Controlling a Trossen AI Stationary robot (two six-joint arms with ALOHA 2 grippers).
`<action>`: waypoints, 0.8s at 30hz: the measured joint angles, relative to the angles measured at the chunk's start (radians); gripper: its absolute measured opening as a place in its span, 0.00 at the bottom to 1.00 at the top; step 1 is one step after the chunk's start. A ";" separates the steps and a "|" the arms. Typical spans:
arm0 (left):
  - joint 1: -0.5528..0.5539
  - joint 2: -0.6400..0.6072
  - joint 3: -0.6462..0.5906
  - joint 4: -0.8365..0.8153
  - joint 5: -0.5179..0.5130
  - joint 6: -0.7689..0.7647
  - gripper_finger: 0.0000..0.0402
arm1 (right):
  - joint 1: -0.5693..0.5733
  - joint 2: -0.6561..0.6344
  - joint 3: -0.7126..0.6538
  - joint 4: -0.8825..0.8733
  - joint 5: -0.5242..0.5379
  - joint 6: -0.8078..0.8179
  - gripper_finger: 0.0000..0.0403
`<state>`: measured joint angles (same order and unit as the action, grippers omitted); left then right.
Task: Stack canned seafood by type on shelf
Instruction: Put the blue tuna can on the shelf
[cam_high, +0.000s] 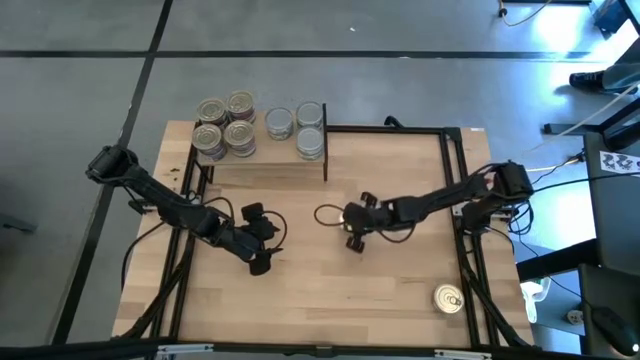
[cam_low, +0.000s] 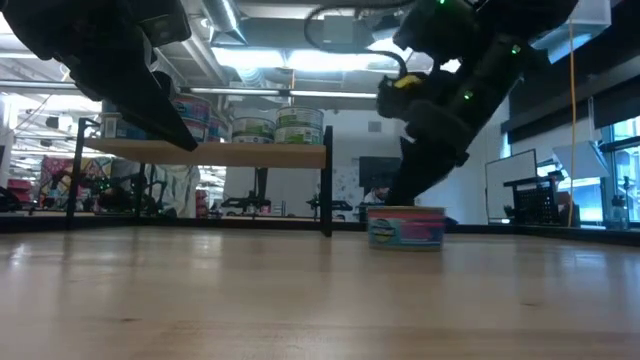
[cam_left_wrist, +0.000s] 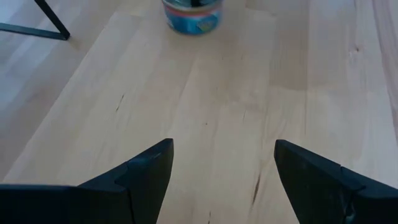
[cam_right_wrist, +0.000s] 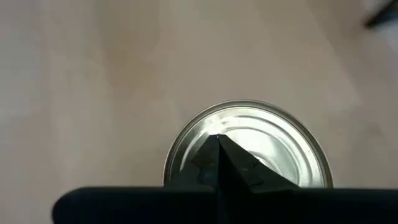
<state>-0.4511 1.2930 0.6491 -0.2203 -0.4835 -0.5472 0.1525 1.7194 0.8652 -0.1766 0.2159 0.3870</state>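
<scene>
We take this for a robotics lab or workshop hall. Grey concrete floor (cam_high: 330, 85) with dark seams surrounds the wooden table (cam_high: 320, 300). Cables (cam_high: 560, 150) trail beside it. Across the room we see ceiling ducts (cam_low: 225, 25), strip lights (cam_low: 300, 60), black equipment stands (cam_low: 525, 200) and a whiteboard (cam_low: 510, 175).

Two dark, jointed arms trailing looped black cables, small green lights, wedge-shaped black jaws.

Nothing is reading clearly from here: the blue and pink label on the tin (cam_low: 406, 228) is showing only blurred marks, and the shelf tins' (cam_low: 276, 127) labels too.
</scene>
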 joint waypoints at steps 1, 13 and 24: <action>0.000 0.000 0.000 0.000 0.000 0.000 0.69 | 0.011 0.010 0.000 0.034 -0.002 0.000 0.02; 0.001 0.000 0.000 0.019 0.000 0.000 0.69 | 0.093 0.131 -0.001 0.370 -0.023 -0.001 0.02; 0.030 0.012 0.000 0.109 0.000 0.023 0.69 | 0.139 0.140 0.091 0.366 -0.028 -0.136 0.02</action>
<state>-0.4210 1.3051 0.6491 -0.1112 -0.4836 -0.5247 0.2914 1.8589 0.9560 0.1897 0.1874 0.2507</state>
